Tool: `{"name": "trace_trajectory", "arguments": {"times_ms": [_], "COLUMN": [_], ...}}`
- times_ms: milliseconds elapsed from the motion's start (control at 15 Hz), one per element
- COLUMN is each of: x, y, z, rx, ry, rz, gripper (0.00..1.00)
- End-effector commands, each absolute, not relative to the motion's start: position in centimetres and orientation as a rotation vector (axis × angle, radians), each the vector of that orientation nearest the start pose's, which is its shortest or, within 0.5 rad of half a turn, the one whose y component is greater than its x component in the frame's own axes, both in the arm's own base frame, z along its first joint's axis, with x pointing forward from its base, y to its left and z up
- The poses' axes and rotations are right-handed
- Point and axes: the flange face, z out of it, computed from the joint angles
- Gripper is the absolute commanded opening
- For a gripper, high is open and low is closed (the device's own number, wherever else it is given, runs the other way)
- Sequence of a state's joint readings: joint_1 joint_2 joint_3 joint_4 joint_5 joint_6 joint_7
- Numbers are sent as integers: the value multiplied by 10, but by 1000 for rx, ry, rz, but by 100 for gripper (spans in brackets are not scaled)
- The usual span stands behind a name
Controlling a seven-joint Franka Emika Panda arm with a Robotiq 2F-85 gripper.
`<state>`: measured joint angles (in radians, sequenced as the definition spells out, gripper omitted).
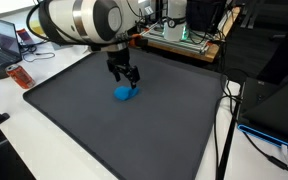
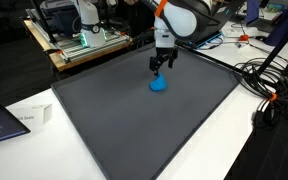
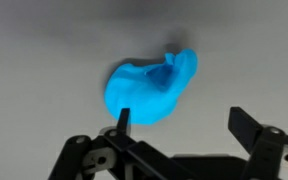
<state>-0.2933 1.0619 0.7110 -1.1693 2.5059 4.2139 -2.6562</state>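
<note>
A small bright blue lump-shaped object (image 1: 125,93) (image 2: 159,84) (image 3: 150,88) lies on the dark grey mat (image 1: 94,110) (image 2: 134,115). My gripper (image 1: 125,80) (image 2: 161,67) (image 3: 182,120) hangs just above it with its jaws open and nothing between them. In the wrist view the blue object sits ahead of and slightly left of the gap, and the left fingertip (image 3: 124,117) overlaps its lower edge. The right fingertip (image 3: 246,122) stands over bare mat.
The mat covers most of the white table (image 1: 4,140) (image 2: 274,150). Electronics and a rack (image 1: 184,35) (image 2: 84,40) stand beyond the mat's far edge. Cables (image 2: 269,85) run along one side; a laptop (image 1: 4,45) and an orange item (image 1: 18,76) sit on the other.
</note>
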Motion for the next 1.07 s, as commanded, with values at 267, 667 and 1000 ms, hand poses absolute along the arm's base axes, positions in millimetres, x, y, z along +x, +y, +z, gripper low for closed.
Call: {"name": "trace_trajectory", "arguments": {"times_ms": [267, 667, 1000], "x": [611, 608, 603], "y": [40, 40, 39], "z": [196, 174, 164], "rx": [-3128, -3183, -3209], "ry": [180, 196, 194], "rz": [-64, -27, -13], "gripper": [100, 88, 45]}}
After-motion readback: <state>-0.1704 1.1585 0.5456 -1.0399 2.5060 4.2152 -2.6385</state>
